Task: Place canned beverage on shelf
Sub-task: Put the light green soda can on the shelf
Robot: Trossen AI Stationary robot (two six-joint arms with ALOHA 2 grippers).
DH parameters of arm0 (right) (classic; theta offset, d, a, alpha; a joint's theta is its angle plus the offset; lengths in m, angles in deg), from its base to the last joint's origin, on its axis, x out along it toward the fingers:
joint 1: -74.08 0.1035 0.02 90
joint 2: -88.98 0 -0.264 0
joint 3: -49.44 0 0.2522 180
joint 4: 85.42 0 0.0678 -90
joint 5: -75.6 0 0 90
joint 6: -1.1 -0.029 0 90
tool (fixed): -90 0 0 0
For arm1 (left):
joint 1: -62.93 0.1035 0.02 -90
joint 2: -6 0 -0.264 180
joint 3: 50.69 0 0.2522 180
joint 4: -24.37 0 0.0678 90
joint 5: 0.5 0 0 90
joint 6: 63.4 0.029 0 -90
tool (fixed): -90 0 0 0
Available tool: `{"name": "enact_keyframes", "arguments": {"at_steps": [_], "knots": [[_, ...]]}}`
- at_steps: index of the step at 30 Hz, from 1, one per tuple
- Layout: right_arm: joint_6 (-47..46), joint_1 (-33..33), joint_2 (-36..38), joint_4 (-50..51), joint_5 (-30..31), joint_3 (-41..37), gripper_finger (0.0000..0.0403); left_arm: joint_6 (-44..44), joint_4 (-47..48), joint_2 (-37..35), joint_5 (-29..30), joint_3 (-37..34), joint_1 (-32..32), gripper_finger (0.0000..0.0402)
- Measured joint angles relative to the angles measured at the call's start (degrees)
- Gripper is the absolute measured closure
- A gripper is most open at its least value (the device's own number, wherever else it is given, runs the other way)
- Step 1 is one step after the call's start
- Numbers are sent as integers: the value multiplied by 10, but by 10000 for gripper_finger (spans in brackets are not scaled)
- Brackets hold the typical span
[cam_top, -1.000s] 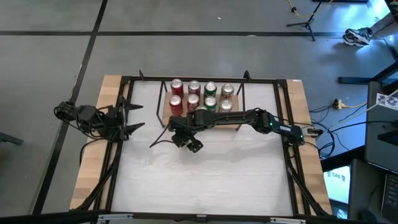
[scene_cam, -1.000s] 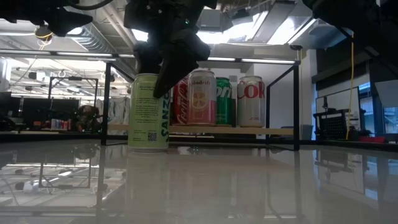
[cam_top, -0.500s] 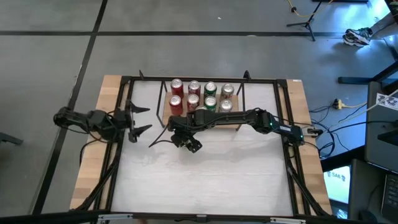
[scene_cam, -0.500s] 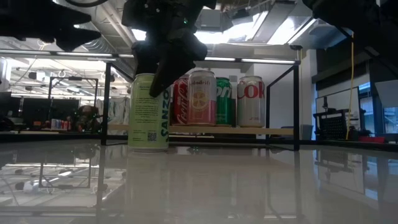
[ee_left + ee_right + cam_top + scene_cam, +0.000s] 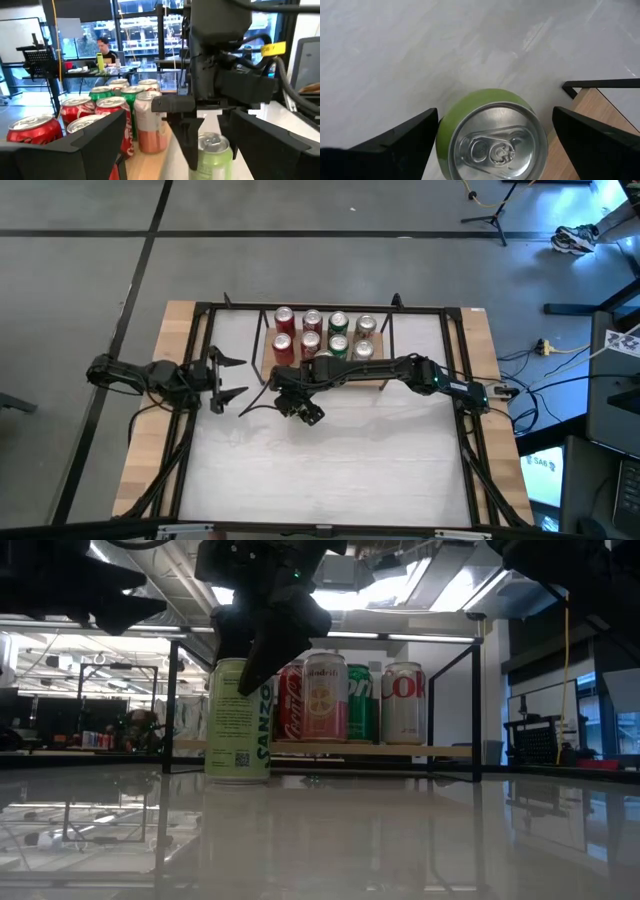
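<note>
The green can [image 5: 238,720] stood upright on the table [image 5: 330,460], just before the shelf [image 5: 330,749]. The right gripper [image 5: 492,137] straddled it, fingers spread, seemingly not touching. The left gripper [image 5: 228,379], open, had edged closer.

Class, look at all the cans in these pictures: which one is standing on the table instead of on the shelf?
The light green can. It stands alone on the white table, just in front of the shelf, while the other cans stand on the wooden board.
</note>
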Motion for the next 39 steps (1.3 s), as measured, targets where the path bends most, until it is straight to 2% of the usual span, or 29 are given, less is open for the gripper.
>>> {"name": "enact_keyframes", "arguments": {"at_steps": [5,10,18,27,33,39], "knots": [[0,0,0,0,0,0,17,11,-4,0,20,-8,7,51],[0,0,0,0,0,0,17,41,-21,0,18,-8,42,51],[0,0,0,0,0,0,17,44,-24,0,-75,-8,120,51],[0,0,0,0,0,0,17,2,-2,0,-164,-19,181,51],[0,0,0,0,0,0,17,-46,-5,4,-211,-48,203,51],[-1,0,0,1,0,0,17,-51,-1,1,-215,-48,208,51]]}}
